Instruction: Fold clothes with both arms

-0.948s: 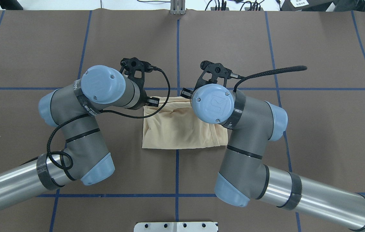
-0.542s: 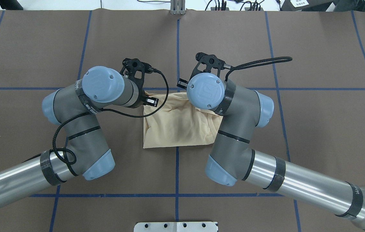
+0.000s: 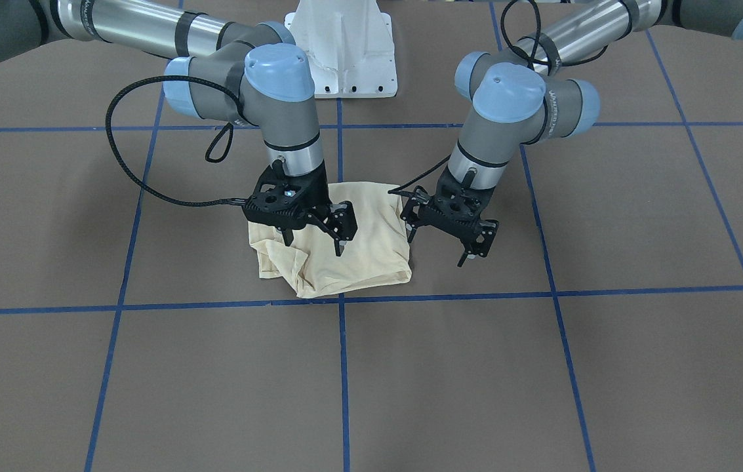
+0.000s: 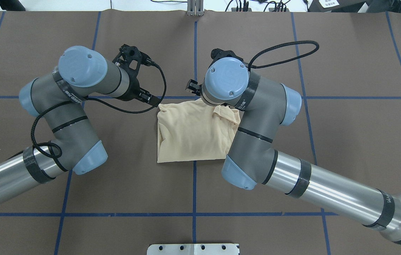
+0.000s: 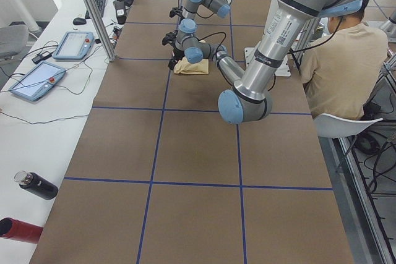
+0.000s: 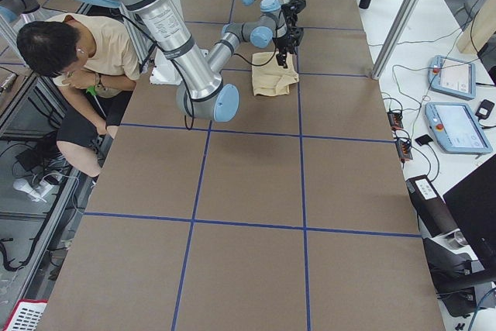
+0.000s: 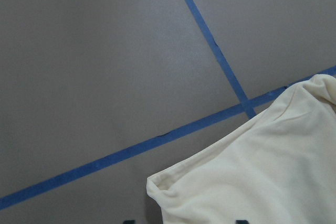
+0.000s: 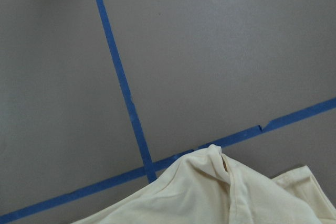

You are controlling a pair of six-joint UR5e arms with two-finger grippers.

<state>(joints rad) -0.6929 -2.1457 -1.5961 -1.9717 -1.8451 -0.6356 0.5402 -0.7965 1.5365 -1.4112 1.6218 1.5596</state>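
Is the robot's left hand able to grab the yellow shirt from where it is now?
Probably yes. The left hand hangs open just beside the shirt, close to its edge, and nothing stands between them. A short move sideways and down should bring it onto the cloth.

Partly hidden overhead beneath the right arm; cropped at both wrist views' bottom edge: the T-shirt.

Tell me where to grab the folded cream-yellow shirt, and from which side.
Probably the loose bunched flap at the far corner of the folded cream-yellow shirt, on the robot's right. It sits rumpled above the brown table, while the rest lies flat. Bring the open black right gripper down from above.
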